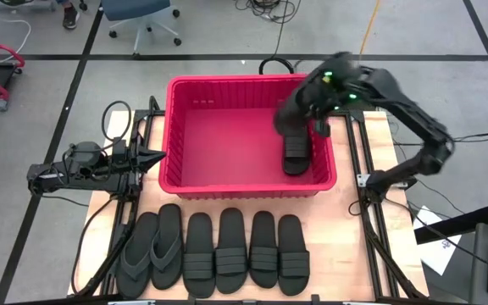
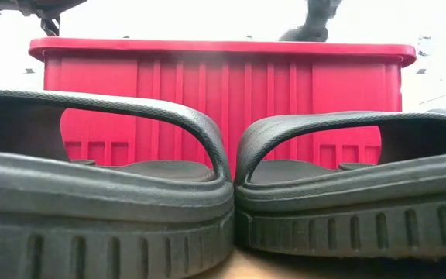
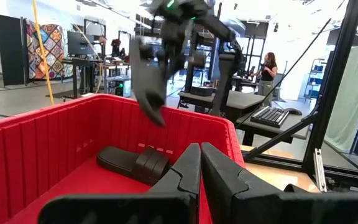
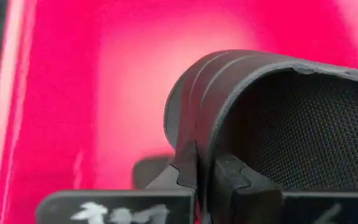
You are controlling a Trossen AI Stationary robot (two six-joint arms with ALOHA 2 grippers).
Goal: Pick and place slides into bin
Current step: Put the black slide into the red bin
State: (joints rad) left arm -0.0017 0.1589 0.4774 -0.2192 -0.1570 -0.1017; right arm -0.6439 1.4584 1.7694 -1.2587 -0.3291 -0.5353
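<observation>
The red bin (image 1: 227, 182) stands mid-table. One black slide (image 1: 297, 158) lies on its floor by the right wall; it also shows in the left wrist view (image 3: 132, 163). My right gripper (image 4: 202, 169) hangs over the bin's far right part, shut on a second slide (image 1: 293, 119). Four more slides (image 1: 246, 252) and two flip-flops (image 1: 152, 251) lie sole-down in a row before the bin. My left gripper (image 1: 156, 158) is shut and empty, just outside the bin's left wall. My right gripper pinches the edge of the slide's ribbed band strap (image 4: 199, 134) between its two fingers, one finger under the strap and one on its outer face. The slide hangs below the gripper with one end pointing down (image 3: 156, 114), clear of the bin floor.
The row of sandals fills the near edge of the table; two of them (image 2: 99, 194) block most of the low view. The bin's left and middle floor (image 1: 219, 144) is bare. Desks, chairs and a person (image 3: 270, 65) are in the room beyond.
</observation>
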